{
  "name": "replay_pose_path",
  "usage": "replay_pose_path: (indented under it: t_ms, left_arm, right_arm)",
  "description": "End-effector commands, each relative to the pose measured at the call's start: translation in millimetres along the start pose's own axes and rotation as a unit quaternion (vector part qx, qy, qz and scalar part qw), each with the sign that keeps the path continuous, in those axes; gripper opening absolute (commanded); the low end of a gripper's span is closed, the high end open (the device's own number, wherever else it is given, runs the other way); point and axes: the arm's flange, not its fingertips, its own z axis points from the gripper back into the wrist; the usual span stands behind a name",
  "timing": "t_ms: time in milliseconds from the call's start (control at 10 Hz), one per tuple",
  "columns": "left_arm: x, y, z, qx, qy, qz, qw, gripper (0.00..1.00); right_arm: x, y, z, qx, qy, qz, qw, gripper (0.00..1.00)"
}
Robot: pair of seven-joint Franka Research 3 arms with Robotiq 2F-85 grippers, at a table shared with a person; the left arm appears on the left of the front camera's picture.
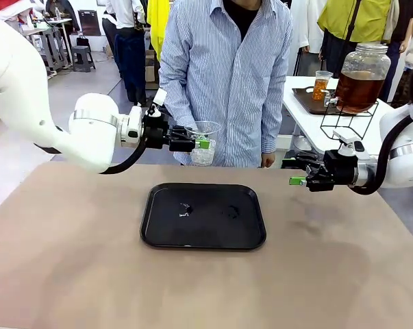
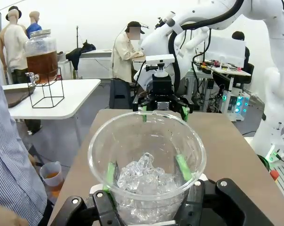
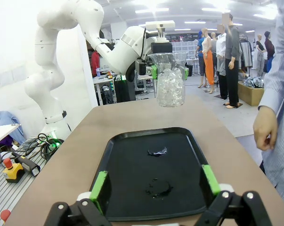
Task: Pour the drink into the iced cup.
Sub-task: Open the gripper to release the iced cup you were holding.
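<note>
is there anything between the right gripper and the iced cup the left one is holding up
Nothing visible. The right gripper hangs open and empty over the table's right side; the left gripper holds the iced cup above the far edge. Between them lies open air, with the black tray lower down.

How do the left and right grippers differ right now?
The left gripper is shut on the iced cup, holding it upright in the air above the far side of the black tray; the right gripper is open and holds nothing. The left gripper sits above the table's middle in front of the person; the right gripper hangs lower, off the tray's right side. Both are black with green pads and point inward, facing each other.
</note>
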Motion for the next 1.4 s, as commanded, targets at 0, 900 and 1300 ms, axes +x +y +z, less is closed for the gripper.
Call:
replay_pose_path:
  t_ms: [0,900,1300]
  left_arm:
    - [3.7,-0.1,-0.1,-0.001,-0.003,-0.002,1.0,0.6]
    - [3.7,-0.1,-0.1,-0.001,-0.003,-0.002,1.0,0.6]
    - [3.7,-0.1,-0.1,-0.001,-0.003,-0.002,1.0,0.6]
  right_arm:
    - [2.6,-1.0,-1.8,0.001,0.002,0.0,1.0,1.0]
    - [2.6,-1.0,-1.8,0.001,0.002,0.0,1.0,1.0]
    - [2.6,-1.0,-1.8,0.001,0.002,0.0,1.0,1.0]
